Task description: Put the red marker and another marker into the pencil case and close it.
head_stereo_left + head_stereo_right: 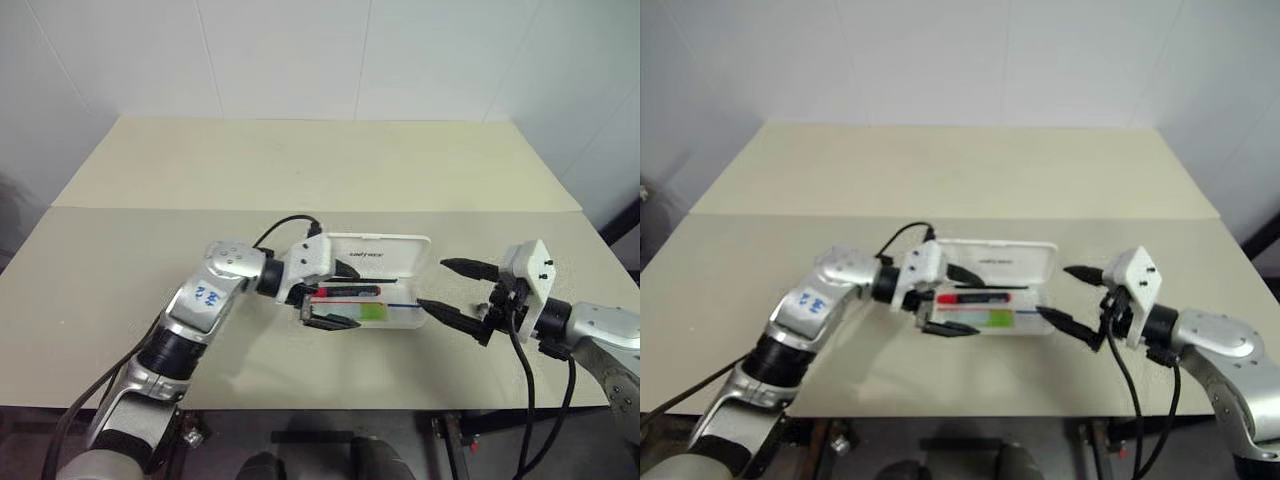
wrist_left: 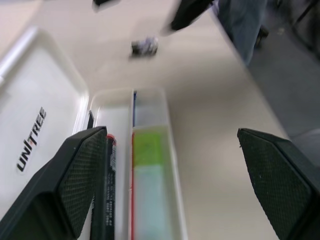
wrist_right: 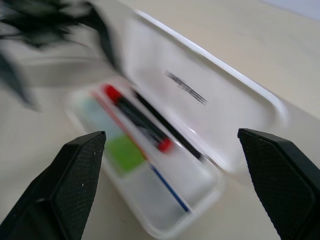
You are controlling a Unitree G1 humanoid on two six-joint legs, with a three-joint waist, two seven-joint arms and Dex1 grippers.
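The white rectangular hard plastic pencil case (image 1: 395,300) with rounded corners lies open on the pale beige table (image 1: 300,170), its lid (image 1: 385,258) laid back flat on the far side with a small dark logo showing. It sits between the two claws.

The left gripper (image 1: 340,295) hovers over the case's left end, its two black fingers spread wide and pinching nothing; one finger stands over the lid's edge, the other over the tray's near wall. Directly below and between those fingers lie both task items. The slim red marker (image 1: 975,298), black-barrelled with a red cap and red end, rests lengthwise in the tray's far compartment, next to the lid hinge. The stubby pale mint highlighter (image 1: 992,318) with its lime-green cap (seen clearly from the left wrist, where the green cap points away from the claw) lies in the near compartment, parallel to the marker and parted from it by a thin divider.

The right gripper (image 1: 455,292) sits just off the case's right end, fingers also spread wide and empty, pointing toward the case; its nearer fingertip is close to the tray's right corner, whether touching I cannot tell.
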